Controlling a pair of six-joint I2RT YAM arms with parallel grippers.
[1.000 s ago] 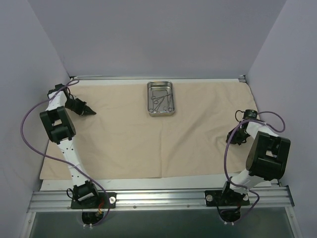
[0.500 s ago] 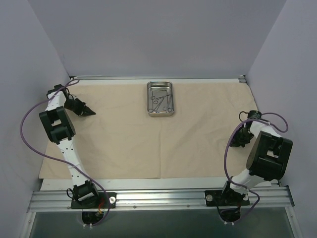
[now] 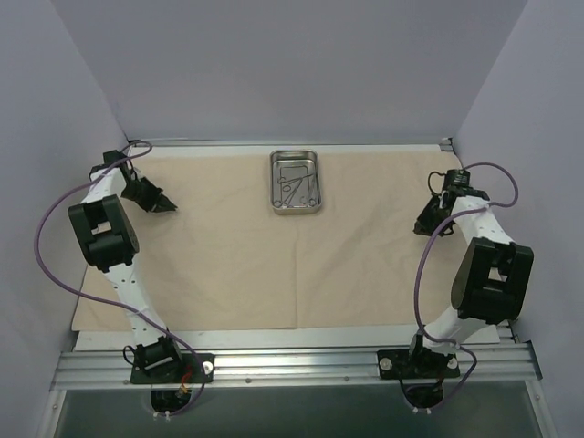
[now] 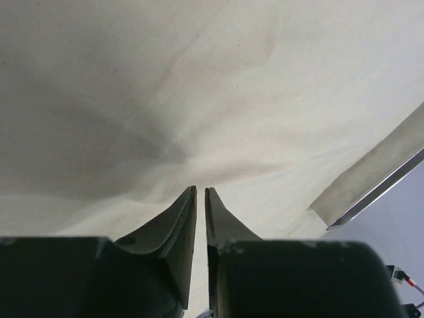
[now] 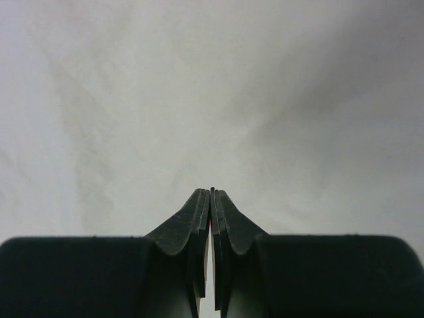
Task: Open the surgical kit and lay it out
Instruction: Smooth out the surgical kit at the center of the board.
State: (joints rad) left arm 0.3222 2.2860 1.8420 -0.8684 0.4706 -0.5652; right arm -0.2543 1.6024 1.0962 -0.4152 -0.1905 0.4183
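My left gripper (image 3: pixel 169 207) sits over the far left part of the beige cloth wrap (image 3: pixel 274 265), which lies spread flat across nearly the whole table. Through my left wrist camera (image 4: pixel 201 190) I see my two fingers (image 4: pixel 182 218) parted by only a thin slit, with nothing between them (ajar rather than wide). Their tips are low over the cloth (image 4: pixel 199 86), though I cannot tell if they touch it. Off to the right in that view the cloth's border ends and a metal table edge (image 4: pixel 381 187) shows past it.

My right gripper (image 3: pixel 422 227) is over the far right part of the wrap, near its right border. In the right wrist view (image 5: pixel 211 191) the jaws are pressed together, clenched on nothing I can see, with plain, faintly creased cloth (image 5: pixel 199 86) filling the view beyond.

The steel tray (image 3: pixel 273 182) rests on the cloth at the middle of the far edge, between my two grippers and well apart from both. The ring-handled instruments (image 3: pixel 294 186) lie inside it in a loose tangle; I cannot count them from above.
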